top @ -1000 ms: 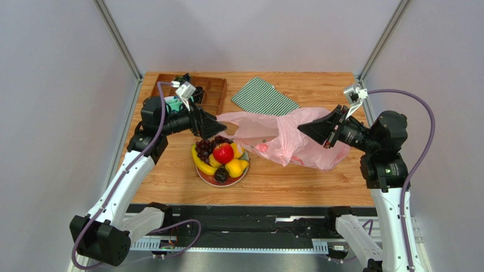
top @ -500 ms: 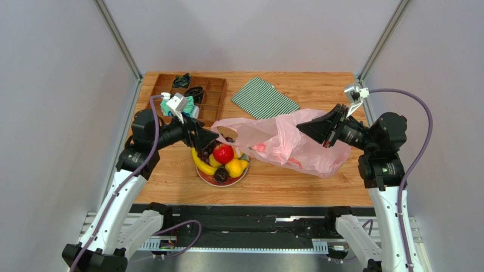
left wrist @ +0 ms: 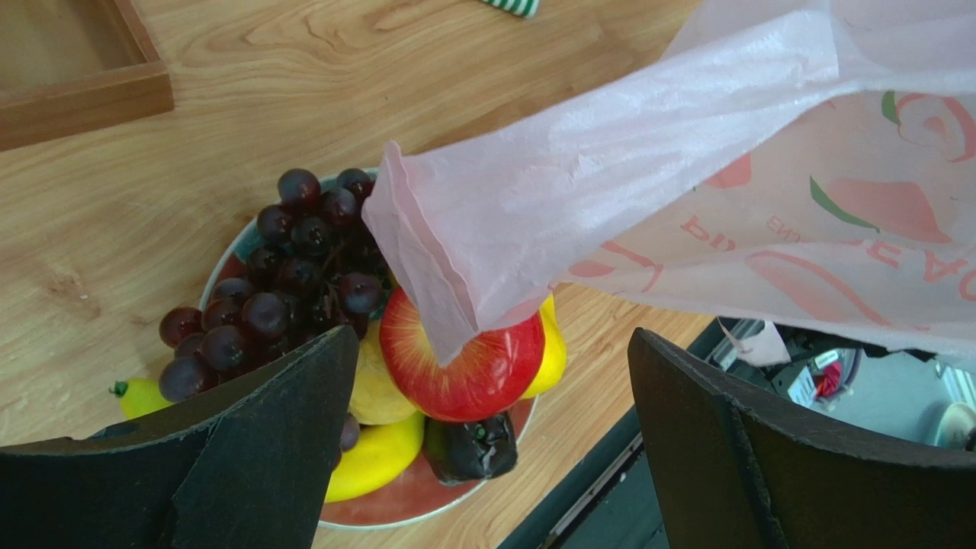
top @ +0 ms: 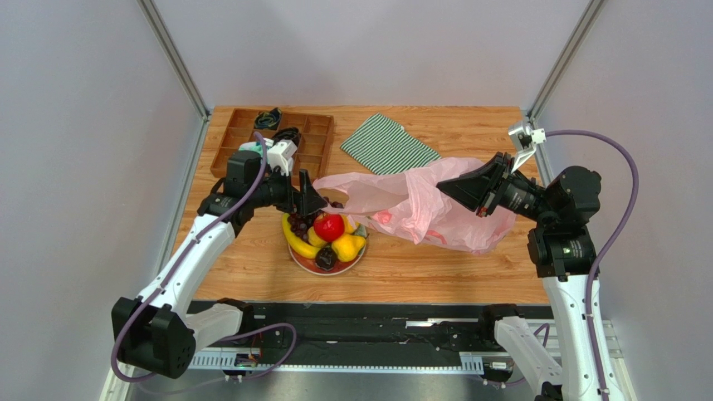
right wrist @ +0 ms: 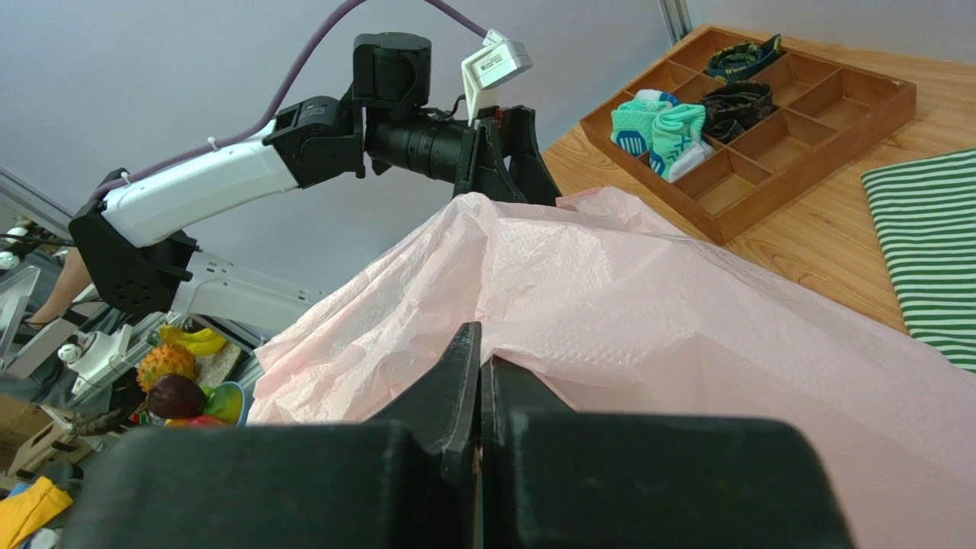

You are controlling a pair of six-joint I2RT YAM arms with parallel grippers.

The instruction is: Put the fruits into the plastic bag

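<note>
The fruits lie on a red plate (top: pixel 336 271): red apple (top: pixel 329 226), yellow banana (top: pixel 297 243), dark grapes (top: pixel 300 219), a yellow fruit (top: pixel 347 246) and a dark fruit (top: pixel 325 258). My left gripper (top: pixel 308 197) is open and empty just above them. In the left wrist view its jaws (left wrist: pixel 493 343) stand wide on either side of the apple (left wrist: pixel 464 372), beside the grapes (left wrist: pixel 286 292). The pink plastic bag (top: pixel 418 209) hangs between the arms, and its left flap (left wrist: pixel 441 269) droops onto the apple. My right gripper (top: pixel 448 185) is shut on the bag's right side (right wrist: pixel 642 320).
A wooden compartment tray (top: pixel 276 138) with small items stands at the back left. A green-and-white striped cloth (top: pixel 387 144) lies at the back middle. The table's front edge runs just below the plate.
My left gripper, already open at the bag's left end a second ago, still stands open over the plate. The bag's left flap hangs free. The right gripper has barely moved.
</note>
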